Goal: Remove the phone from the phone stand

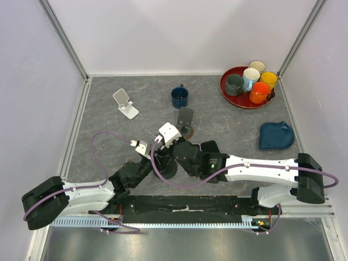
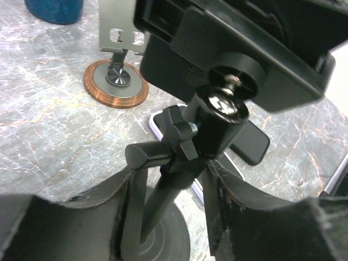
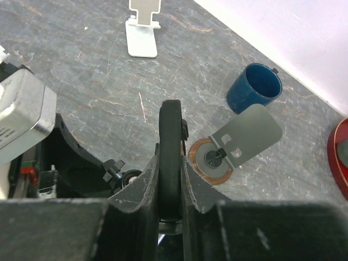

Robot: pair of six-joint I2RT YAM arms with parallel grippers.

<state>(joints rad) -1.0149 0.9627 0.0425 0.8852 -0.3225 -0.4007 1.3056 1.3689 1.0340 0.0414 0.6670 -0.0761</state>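
The black phone stand (image 1: 165,167) stands near the table's front, under both arms. In the left wrist view its stem and ball joint (image 2: 220,109) rise between my left gripper's fingers (image 2: 126,190). The left gripper (image 2: 171,171) straddles the stem, slightly open, with table showing between the stem and the right finger. The phone (image 3: 171,125) is a thin black slab seen edge-on in the right wrist view. My right gripper (image 3: 171,163) is shut on its two faces, just above the stand's clamp (image 2: 283,65). In the top view the arms hide the phone and both grippers' fingertips.
A silver plate stand on a copper disc (image 1: 186,120) is just behind the grippers. Behind it is a blue mug (image 1: 180,97). A white folding stand (image 1: 126,103) sits at the back left. A red tray (image 1: 228,95) of cups and a blue cloth (image 1: 276,135) are on the right. A flat dark slab (image 2: 251,145) lies on the table beside the black stand.
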